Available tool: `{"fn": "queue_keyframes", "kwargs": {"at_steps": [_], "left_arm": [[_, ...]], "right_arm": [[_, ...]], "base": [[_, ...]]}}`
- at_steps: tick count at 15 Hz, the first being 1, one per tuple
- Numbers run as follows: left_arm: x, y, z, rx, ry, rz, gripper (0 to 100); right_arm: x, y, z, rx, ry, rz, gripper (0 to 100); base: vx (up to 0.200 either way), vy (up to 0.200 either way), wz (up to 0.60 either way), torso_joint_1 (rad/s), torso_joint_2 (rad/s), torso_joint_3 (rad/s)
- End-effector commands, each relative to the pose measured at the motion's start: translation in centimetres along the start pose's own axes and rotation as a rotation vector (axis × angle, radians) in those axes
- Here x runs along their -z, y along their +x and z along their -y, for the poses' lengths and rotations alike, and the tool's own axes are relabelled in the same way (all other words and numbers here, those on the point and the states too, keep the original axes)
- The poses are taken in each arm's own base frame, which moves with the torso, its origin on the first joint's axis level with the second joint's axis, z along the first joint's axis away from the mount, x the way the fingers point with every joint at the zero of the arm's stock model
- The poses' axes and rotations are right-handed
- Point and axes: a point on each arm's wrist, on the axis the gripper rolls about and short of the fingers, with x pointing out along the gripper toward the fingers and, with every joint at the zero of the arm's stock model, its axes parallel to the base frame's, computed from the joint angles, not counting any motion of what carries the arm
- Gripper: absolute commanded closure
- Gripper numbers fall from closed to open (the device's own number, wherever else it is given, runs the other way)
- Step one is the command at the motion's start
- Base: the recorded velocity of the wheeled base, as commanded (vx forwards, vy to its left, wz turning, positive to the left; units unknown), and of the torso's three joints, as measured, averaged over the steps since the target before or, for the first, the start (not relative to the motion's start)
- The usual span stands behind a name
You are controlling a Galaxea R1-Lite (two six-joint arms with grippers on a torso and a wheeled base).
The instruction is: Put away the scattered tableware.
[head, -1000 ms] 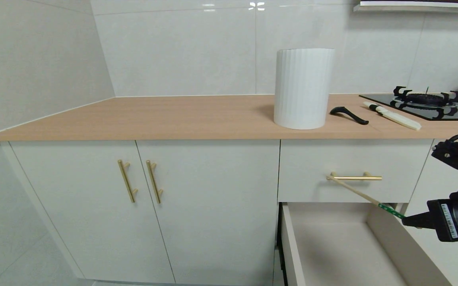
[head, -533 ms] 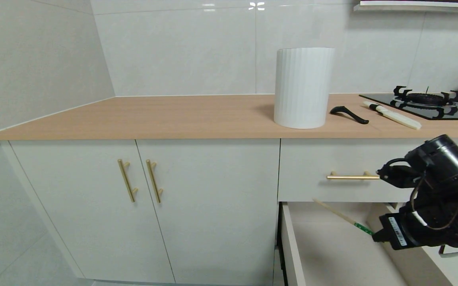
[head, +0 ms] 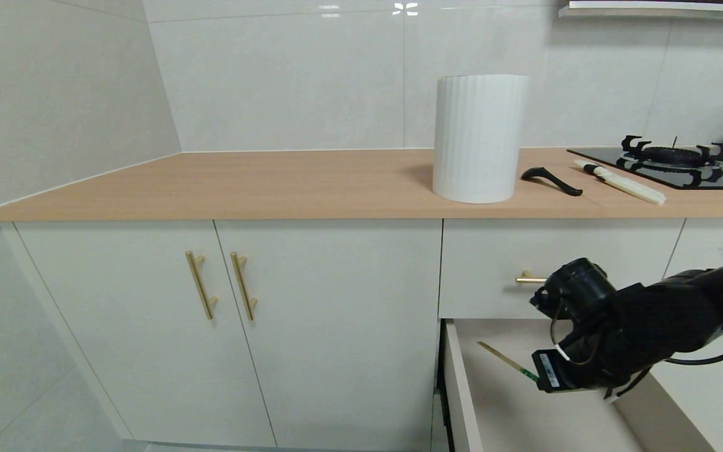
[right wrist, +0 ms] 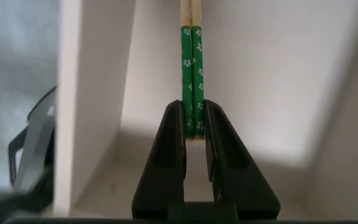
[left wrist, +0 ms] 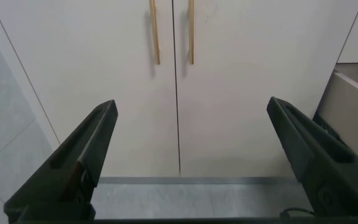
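Right wrist view: my right claw [right wrist: 192, 115] is pinched narrow on the chopsticks [right wrist: 191, 56] at their green ends. Their tips point low into the open drawer [head: 512, 414], so they should land flat. My left claw [left wrist: 191, 109] hangs wide before the cupboard doors [left wrist: 241, 93].

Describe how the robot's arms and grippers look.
The right arm is black and rounded, with a looping black cable and a white barcode label near the right gripper. Both it and the left gripper have flat, tapered black fingers.
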Motion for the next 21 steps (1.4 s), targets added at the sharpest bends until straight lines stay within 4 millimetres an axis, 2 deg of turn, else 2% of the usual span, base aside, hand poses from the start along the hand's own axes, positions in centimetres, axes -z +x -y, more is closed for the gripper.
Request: {"fn": "queue_keyframes", "kwargs": {"at_steps": [1, 3, 8, 20, 21], "left_arm": [[0.0, 0.0, 0.0, 0.0, 0.0, 0.001, 0], [0.0, 0.0, 0.0, 0.0, 0.0, 0.001, 0], [0.0, 0.0, 0.0, 0.0, 0.0, 0.001, 0], [0.0, 0.0, 0.0, 0.0, 0.0, 0.001, 0], [0.0, 0.0, 0.0, 0.0, 0.0, 0.001, 0]], "right_arm": [[0.3, 5.5, 0.1, 0.034, 0.012, -0.109, 100], [0.3, 6.8, 0.0, 0.041, 0.018, -0.135, 100], [1.2, 8.2, -1.1, 0.048, -0.001, -0.18, 100], [1.2, 8.2, -1.4, 0.053, 0.016, -0.176, 100], [1.3, 8.2, -1.4, 0.052, 0.016, -0.176, 0]], "base": [[0.0, 0.0, 0.0, 0.0, 0.0, 0.0], [0.0, 0.0, 0.0, 0.0, 0.0, 0.0], [0.0, 0.0, 0.0, 0.0, 0.0, 0.0], [0.0, 0.0, 0.0, 0.0, 0.0, 0.0], [0.0, 0.0, 0.0, 0.0, 0.0, 0.0]]}}
